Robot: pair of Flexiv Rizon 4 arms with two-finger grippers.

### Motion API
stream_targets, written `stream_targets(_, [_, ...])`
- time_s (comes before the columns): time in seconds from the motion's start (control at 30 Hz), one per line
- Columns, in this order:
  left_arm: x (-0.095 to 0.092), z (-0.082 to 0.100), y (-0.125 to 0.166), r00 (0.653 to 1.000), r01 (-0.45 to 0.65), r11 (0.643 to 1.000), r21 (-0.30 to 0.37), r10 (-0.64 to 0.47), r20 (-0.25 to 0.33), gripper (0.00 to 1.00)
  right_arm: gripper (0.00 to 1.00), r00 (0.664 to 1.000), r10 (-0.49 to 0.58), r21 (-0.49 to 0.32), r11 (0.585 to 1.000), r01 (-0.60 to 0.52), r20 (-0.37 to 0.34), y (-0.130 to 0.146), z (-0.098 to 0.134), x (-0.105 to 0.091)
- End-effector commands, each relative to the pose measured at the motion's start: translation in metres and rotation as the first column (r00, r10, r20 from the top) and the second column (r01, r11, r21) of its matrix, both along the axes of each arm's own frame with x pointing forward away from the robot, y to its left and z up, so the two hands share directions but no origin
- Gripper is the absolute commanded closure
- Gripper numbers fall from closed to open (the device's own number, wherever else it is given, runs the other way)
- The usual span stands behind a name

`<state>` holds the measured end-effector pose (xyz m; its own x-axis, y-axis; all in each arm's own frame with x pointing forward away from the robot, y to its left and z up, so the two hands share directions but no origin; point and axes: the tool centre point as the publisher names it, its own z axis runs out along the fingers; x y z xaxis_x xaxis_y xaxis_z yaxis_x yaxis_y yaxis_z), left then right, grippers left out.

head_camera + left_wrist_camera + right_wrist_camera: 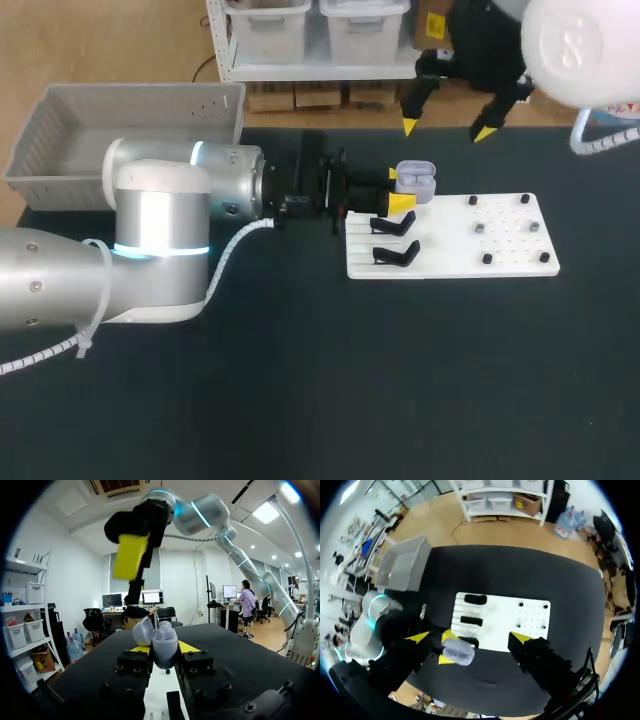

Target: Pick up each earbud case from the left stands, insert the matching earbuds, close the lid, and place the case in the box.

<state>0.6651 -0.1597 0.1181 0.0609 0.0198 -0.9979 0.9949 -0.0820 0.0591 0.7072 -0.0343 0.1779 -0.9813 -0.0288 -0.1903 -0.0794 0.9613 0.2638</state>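
1. The case [415, 182] is pale lilac and rounded, with its lid tipped open, at the board's [450, 265] far left corner.
2. Our left gripper [397, 190] has its jaws closed against the case's two sides, low down. That likely leaves the open top free for loading.
3. Our right gripper [445, 128] hangs over the table's far edge with its jaws wide and empty, ready, we'd guess, to fetch earbuds.
4. Two bare stands [393, 225] line the board's left edge, and the box [60, 150] sits at the table's far left corner.

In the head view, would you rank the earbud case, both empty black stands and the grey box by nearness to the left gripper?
1. earbud case, in the left gripper.
2. nearer empty stand, just beside it.
3. farther empty stand, one row forward.
4. grey box, far left rear.
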Motion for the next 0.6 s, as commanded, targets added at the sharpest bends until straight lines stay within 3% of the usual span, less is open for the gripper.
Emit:
stream_targets(0.03, [-0.001, -0.001, 0.0, 1.0, -0.005, 1.0, -0.002, 0.005, 0.002, 1.0, 0.0, 0.994, -0.109, -0.007, 0.994, 0.109, -0.028, -0.004, -0.018, 0.015])
stream_targets(0.23, [-0.001, -0.001, 0.0, 1.0, -0.005, 1.0, -0.002, 0.005, 0.002, 1.0, 0.0, 0.99, -0.12, -0.043, 0.992, 0.117, -0.072, -0.011, -0.037, 0.017])
stream_targets(0.6, [-0.001, -0.001, 0.0, 1.0, -0.005, 1.0, -0.002, 0.005, 0.002, 1.0, 0.0, 0.987, -0.096, -0.096, 0.992, 0.084, -0.132, -0.017, -0.05, -0.009])
